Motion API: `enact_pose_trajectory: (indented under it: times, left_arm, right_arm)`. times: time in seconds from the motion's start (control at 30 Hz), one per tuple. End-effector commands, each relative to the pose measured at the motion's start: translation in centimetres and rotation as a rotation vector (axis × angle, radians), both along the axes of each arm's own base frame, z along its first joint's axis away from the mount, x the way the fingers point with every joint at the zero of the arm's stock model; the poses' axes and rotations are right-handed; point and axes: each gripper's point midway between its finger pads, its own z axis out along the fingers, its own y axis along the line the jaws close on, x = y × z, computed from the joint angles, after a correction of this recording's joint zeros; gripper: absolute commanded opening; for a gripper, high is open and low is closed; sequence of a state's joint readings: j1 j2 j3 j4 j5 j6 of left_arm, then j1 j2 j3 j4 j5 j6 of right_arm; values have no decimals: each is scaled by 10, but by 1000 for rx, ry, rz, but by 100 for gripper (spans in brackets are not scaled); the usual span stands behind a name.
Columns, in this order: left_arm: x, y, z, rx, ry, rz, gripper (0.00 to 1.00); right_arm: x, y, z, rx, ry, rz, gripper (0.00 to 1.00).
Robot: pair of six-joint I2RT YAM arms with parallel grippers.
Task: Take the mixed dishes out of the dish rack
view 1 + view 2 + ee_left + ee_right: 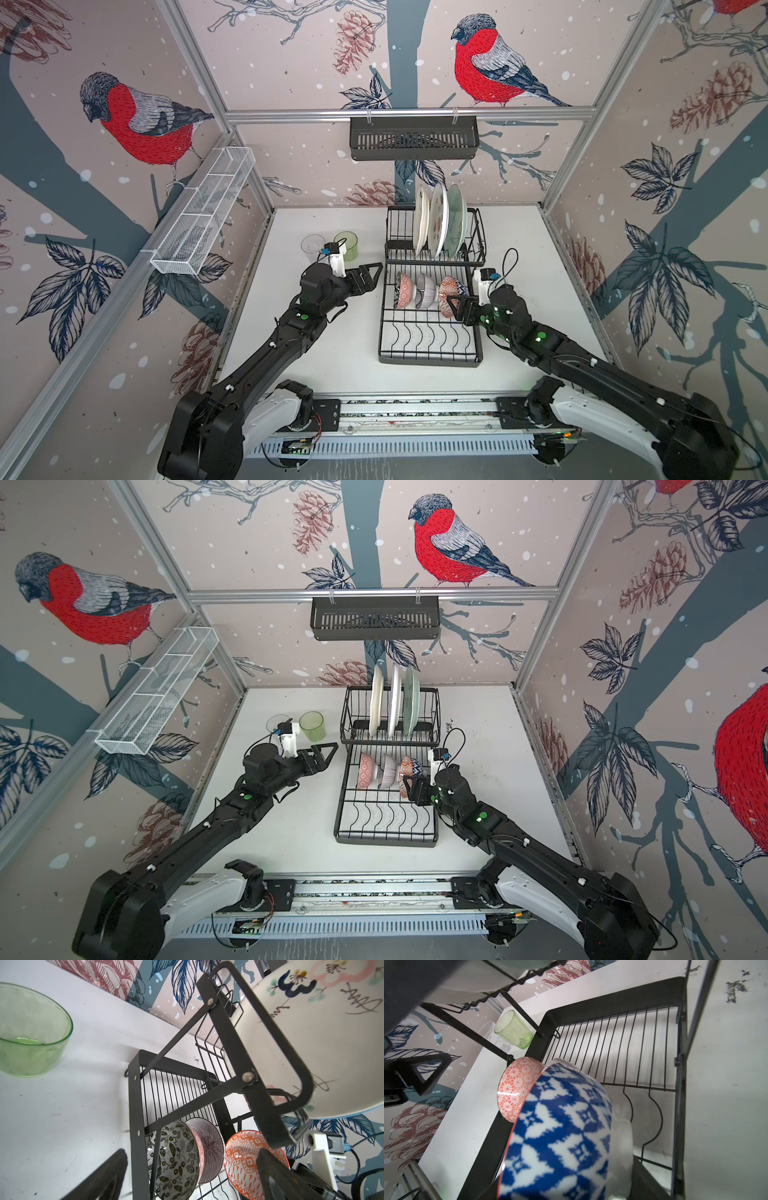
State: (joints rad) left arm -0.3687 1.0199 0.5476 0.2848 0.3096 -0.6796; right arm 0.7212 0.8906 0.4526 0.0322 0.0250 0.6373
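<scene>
The black dish rack (430, 360) stands mid-table. Its raised section holds three upright plates: white (420, 220), watermelon-patterned (438, 220) and pale green (456, 216). Three bowls stand on edge in the flat tray: pink (404, 291), striped (426, 291) and orange-inside, blue-outside (451, 289). My right gripper (455, 305) is shut on that last bowl (562, 1136), which fills the right wrist view. My left gripper (374, 272) hangs open and empty beside the rack's left edge, facing the bowls (176, 1159). A green tumbler (349, 243) and a clear tumbler (312, 247) stand on the table behind it.
A black slotted basket (413, 139) hangs on the back wall above the rack. A long white mesh basket (203, 216) runs along the left wall. Patterned walls close in three sides, and the arms' rail (415, 409) runs along the front edge.
</scene>
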Motion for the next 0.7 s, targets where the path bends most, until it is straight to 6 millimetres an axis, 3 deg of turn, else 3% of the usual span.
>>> enact_pose_trajectory:
  times: [0.0, 0.33, 0.67]
  left_arm:
    - [-1, 3, 5, 13, -37, 12, 97]
    - [-16, -5, 15, -10, -54, -37, 96]
    - [-20, -11, 7, -23, -39, -67, 95]
  right_arm:
    - [0, 13, 22, 40, -70, 56, 59]
    - [-8, 45, 34, 80, -86, 138, 59]
    - [-15, 77, 53, 135, -98, 210, 59]
